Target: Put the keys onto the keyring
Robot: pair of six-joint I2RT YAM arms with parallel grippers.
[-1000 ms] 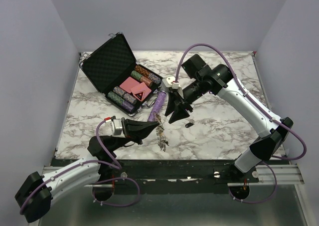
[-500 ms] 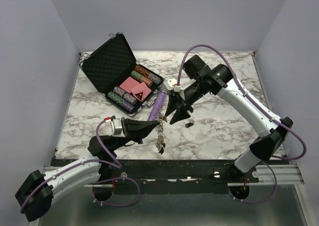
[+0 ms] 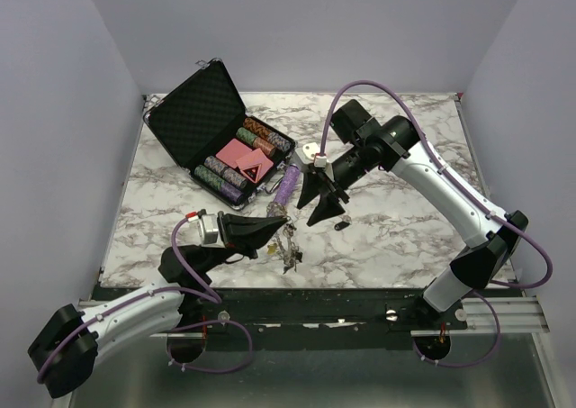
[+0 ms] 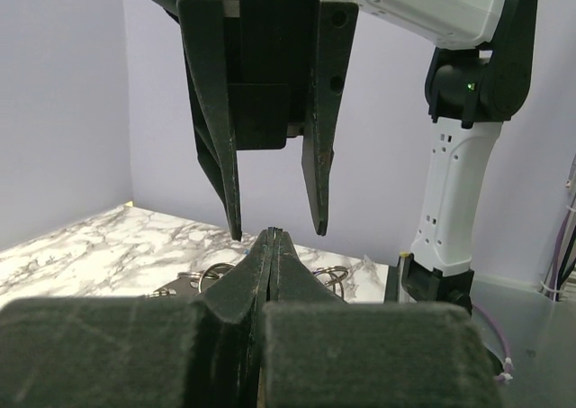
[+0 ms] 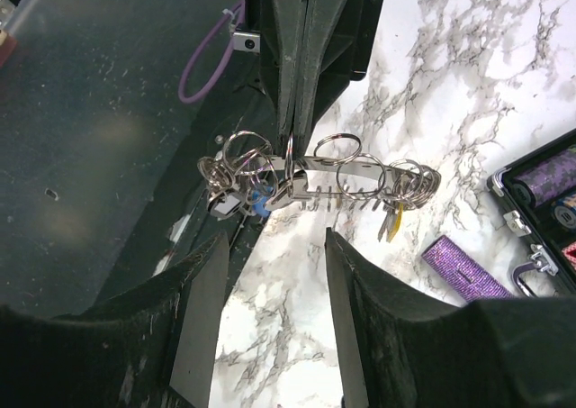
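Left gripper (image 5: 290, 140) pinched shut on keyring (image 5: 360, 167), keys (image 5: 392, 217) bunched; right gripper (image 3: 310, 212) wide, empty. Hold ring level; take it over with right gripper.

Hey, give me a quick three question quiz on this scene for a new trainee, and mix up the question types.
1. True or false: the left gripper is shut on the keyring.
2. Pick one. The right gripper is: A) shut on a key, B) open and empty, C) shut on a tube.
3. Fill in the blank: the chip case has its lid ____.
Key: 1 true; 2 B; 3 open.
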